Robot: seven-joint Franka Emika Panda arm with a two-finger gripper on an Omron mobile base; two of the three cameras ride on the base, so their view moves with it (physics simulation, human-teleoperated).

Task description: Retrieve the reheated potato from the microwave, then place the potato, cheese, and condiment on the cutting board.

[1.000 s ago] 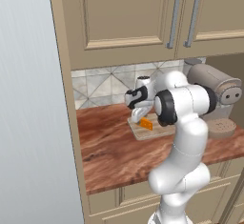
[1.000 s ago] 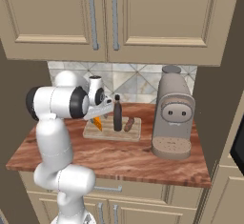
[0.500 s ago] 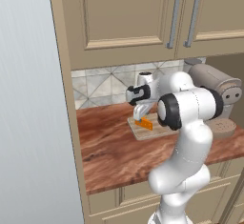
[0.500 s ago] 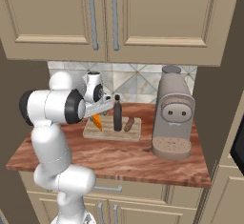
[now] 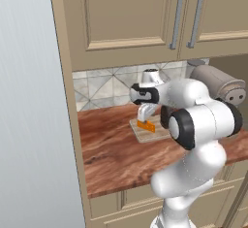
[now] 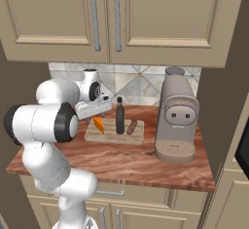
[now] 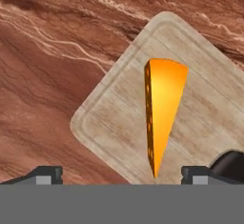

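On cutting board (image 7: pixel 114 118), cheese (image 7: pixel 161 108) released; tool (image 7: pixel 121 174) risen, wide apart.

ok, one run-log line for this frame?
gripper: open, above cheese | cheese: on cutting board, released | condiment: upright on board | potato: on board | task: all three placed

We see a glossy white arm (image 5: pixel 193 125) built of rounded, swollen segments, its joints capped with black discs ringed in dark grey. Behind the fingers sits a white hand block (image 6: pixel 92 107) with a dark band. The two finger tips (image 7: pixel 45 174) are small, dark grey and squared, each with a paler pad face.
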